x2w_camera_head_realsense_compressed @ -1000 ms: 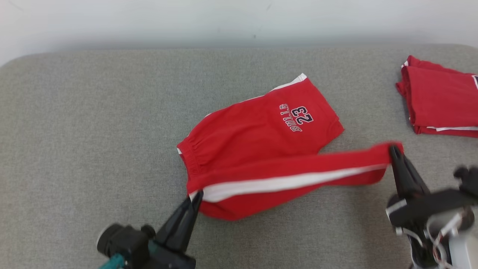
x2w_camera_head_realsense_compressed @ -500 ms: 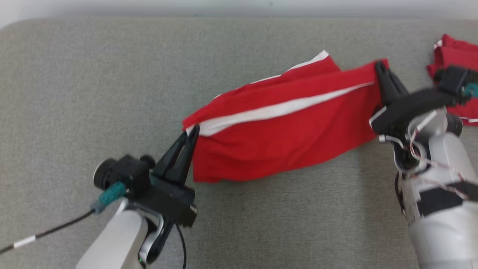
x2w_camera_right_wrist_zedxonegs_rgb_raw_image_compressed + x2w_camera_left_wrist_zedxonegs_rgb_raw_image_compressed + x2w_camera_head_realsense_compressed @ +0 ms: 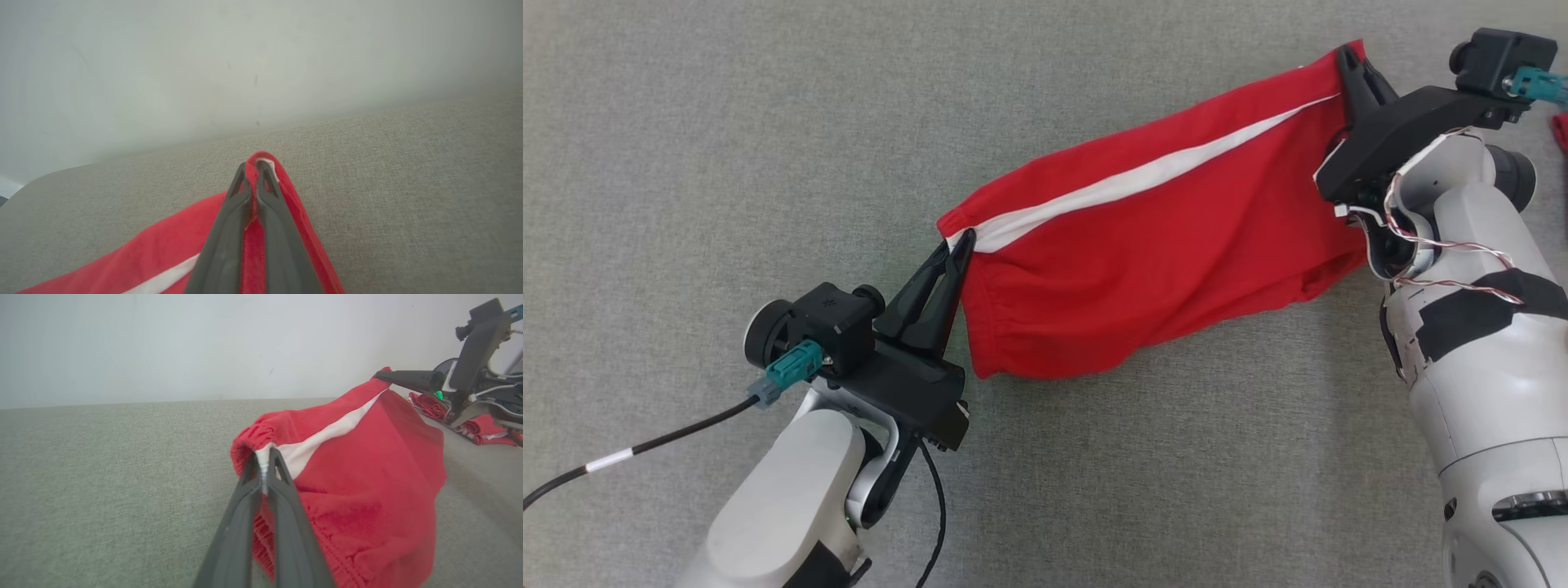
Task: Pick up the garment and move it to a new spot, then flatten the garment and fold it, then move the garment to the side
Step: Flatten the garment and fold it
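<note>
Black and slim, the left gripper [image 3: 962, 241] was pinched tight on the gathered, elastic corner of the red garment [image 3: 1160, 245], at the end of its white stripe [image 3: 1143, 181]. The right gripper [image 3: 1343, 55] was likewise closed, on the opposite corner at the stripe's far end, with red cloth folded over its tips. Between the two the garment hung stretched as a slanted sheet over the grey fabric surface [image 3: 727, 122], its left end lower in the head view than its right. Whether the sagging lower hem touched the surface could not be told.

A second earlier most of the garment had lain flat with its "BULLS 23" print facing up, and just the striped edge had been raised. Now the print was hidden and the striped edge was held over the rest by the grippers. The head camera had also tipped downward.

Counted: two grippers, both holding, one garment between them, one white stripe showing, and one separate pile of red cloth [image 3: 482, 426] lying on the surface beyond the right gripper, before a pale wall [image 3: 163, 343].
</note>
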Available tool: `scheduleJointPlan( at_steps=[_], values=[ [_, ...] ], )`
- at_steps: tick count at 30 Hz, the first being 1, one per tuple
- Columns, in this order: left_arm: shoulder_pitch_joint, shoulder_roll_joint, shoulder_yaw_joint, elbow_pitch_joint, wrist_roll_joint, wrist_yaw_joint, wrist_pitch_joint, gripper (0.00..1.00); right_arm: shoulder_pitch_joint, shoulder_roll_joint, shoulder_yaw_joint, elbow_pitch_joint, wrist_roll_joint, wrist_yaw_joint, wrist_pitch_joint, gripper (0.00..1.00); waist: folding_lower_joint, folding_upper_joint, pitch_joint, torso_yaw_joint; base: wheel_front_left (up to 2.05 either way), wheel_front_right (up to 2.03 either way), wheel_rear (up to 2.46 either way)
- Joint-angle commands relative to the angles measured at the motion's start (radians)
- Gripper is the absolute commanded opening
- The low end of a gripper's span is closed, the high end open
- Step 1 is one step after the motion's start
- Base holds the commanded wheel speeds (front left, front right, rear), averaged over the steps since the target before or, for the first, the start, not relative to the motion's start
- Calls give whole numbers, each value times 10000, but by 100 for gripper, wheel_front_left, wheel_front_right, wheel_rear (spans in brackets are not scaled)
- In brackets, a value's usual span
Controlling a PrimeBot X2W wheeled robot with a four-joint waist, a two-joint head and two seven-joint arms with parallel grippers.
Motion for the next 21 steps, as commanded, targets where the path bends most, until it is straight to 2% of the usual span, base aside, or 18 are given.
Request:
scheduleJointPlan(
  at_steps=[1,2,12,17,21],
  values=[
    [-165,-2,20,57,42,19,-27,92,-138,-30,74,135,-94,-26,-162,57,-2,-2,29,39,0,0,0],
    [-167,-22,15,113,60,19,-27,100,-188,-65,134,289,-117,-26,-302,100,-2,-2,16,36,0,0,0],
    [398,3,382,190,281,19,-27,100,-49,-154,926,1249,419,-26,-1256,100,-2,-2,-488,-233,0,0,0],
    [1060,-82,1054,-115,583,19,-27,100,281,-307,1374,1366,805,-26,-1608,100,-2,-2,-857,-305,0,0,0],
    [1738,-255,2048,-713,1119,21,-27,100,680,-608,1693,1404,1144,-28,-1811,100,-2,-2,-1161,-252,0,0,0]
  ],
)
